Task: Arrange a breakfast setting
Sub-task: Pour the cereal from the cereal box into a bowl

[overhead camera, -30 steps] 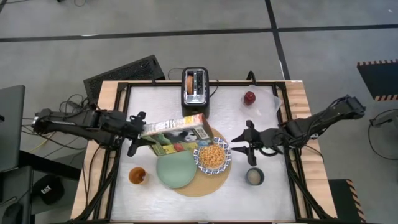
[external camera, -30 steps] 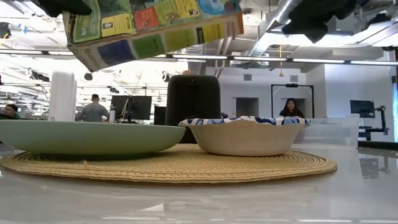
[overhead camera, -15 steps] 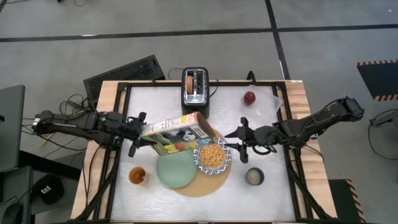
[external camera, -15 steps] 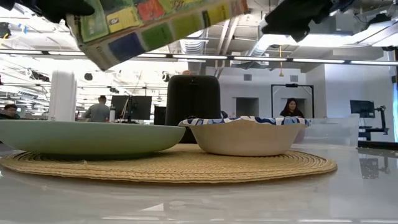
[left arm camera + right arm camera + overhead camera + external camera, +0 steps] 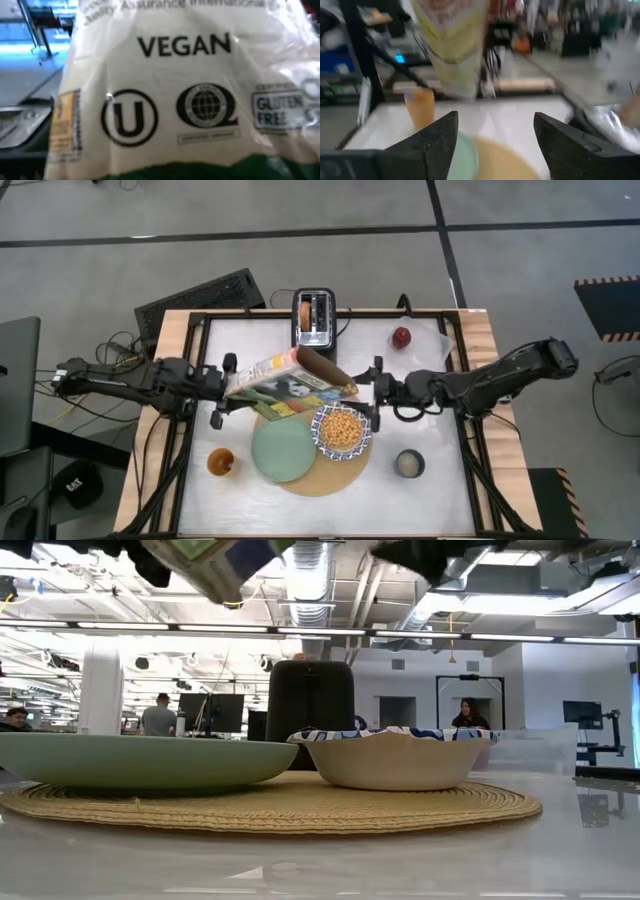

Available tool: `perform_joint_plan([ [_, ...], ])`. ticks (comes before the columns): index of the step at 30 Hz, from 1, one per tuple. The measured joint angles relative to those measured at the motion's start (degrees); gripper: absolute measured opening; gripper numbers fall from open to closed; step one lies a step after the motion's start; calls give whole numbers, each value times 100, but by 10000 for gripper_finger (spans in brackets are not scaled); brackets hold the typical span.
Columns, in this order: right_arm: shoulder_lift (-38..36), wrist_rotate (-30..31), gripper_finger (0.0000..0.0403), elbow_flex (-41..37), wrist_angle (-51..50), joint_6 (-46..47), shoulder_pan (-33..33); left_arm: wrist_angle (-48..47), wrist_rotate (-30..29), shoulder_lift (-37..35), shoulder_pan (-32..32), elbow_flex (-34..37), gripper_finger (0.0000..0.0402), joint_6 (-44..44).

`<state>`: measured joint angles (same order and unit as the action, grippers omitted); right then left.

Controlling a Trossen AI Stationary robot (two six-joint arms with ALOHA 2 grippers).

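Blue-and-white patterned bowl [image 5: 343,430] w/ yellow cereal is seen mid-frame, just below-left of right gripper [image 5: 372,386], fingers spread wide, empty

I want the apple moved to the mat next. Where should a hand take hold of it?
Judging by its pose, grip the red apple around its widest middle, coming straight down from above. It sits alone near the table's far right corner, and its round body offers no better side.
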<state>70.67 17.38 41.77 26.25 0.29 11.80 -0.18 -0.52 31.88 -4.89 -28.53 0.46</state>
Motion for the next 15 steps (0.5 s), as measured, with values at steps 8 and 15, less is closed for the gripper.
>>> perform_joint_plan([
  [8, 917, -267, 292, 7, 2900, -1286, -37, 198, -475, -7, 2, 0, 155, 82],
  [15, 1428, -536, 288, 567, 3453, -1533, -239, 252, -471, -2, 0, 0, 155, 87],
])
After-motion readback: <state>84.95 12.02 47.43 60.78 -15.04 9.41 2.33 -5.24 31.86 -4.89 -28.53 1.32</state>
